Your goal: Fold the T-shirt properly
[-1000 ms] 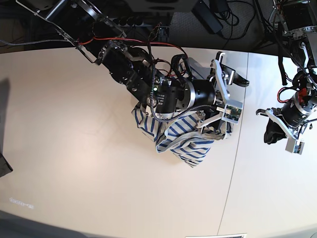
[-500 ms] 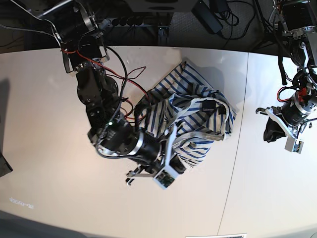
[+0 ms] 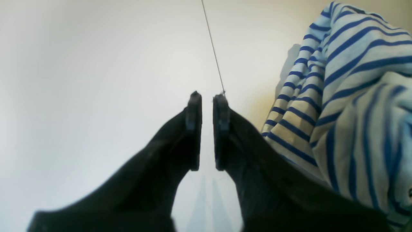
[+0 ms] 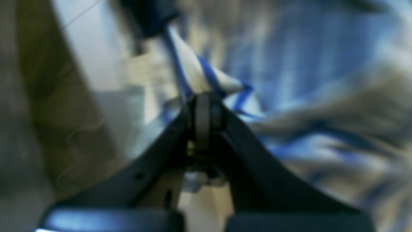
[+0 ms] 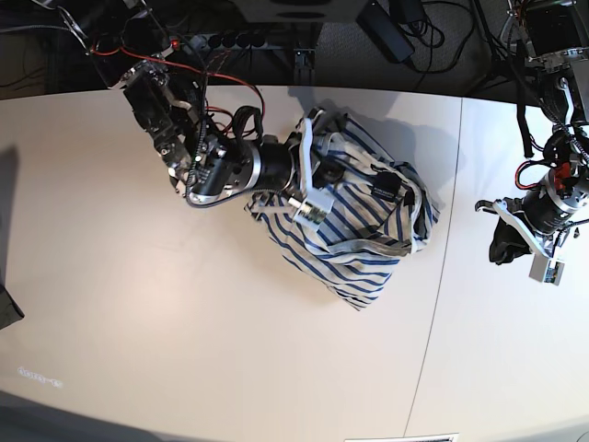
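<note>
The T-shirt (image 5: 363, 239), white with thin blue stripes, lies crumpled in a heap at the table's middle. My right gripper (image 5: 329, 173) reaches in from the left onto the heap's far-left part. In the right wrist view this gripper (image 4: 202, 100) is shut on a peaked fold of the T-shirt (image 4: 206, 79); the rest of the view is blurred. My left gripper (image 5: 504, 247) rests at the right, apart from the shirt. Its fingers (image 3: 194, 129) stand almost together with a thin gap, holding nothing, with the T-shirt (image 3: 338, 96) to their right.
A seam (image 5: 440, 276) runs front to back across the white table (image 5: 138, 313), just right of the shirt. Cables and a power strip (image 5: 239, 41) lie beyond the far edge. A dark object (image 5: 7, 308) sits at the left edge.
My right arm swung from the shirt's near side to its far-left side and now pinches a fold. The shirt's folds have shifted. The left arm has not moved.
</note>
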Controlling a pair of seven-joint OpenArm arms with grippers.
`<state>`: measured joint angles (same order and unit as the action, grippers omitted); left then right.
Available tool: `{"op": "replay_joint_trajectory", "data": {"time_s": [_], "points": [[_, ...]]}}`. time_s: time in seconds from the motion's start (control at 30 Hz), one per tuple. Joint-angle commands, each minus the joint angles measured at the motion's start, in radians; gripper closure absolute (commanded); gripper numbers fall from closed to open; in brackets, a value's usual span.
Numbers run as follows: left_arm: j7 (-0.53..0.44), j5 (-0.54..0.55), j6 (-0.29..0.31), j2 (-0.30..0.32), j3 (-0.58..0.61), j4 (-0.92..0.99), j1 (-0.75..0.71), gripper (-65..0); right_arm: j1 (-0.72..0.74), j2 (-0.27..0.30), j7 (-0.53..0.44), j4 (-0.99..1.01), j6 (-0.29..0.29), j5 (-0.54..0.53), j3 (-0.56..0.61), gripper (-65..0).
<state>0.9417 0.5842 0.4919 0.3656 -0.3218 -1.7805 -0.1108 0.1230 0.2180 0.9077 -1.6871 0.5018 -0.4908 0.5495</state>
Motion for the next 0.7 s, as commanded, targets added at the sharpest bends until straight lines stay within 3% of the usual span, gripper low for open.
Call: {"op": "replay_joint_trajectory", "data": {"time_s": [0.0,0.37,0.67], "points": [[-0.022,0.011,-0.006,0.014,-0.006,-0.02,0.011,-6.9,0.003,-0.005,-0.021,-0.026,0.045,-0.026,0.018,0.0],[-0.022,0.01,-0.006,0.014,-0.006,-0.02,0.011,-6.9,-0.018,-0.016,-0.021,-0.235,0.045,-0.057,0.094,0.0],[-0.021,0.011,-0.006,0.014,-0.006,-0.02,0.011,-6.9,0.027,-0.159,-0.104,-0.237,0.044,0.16,-0.012,0.0]]}}
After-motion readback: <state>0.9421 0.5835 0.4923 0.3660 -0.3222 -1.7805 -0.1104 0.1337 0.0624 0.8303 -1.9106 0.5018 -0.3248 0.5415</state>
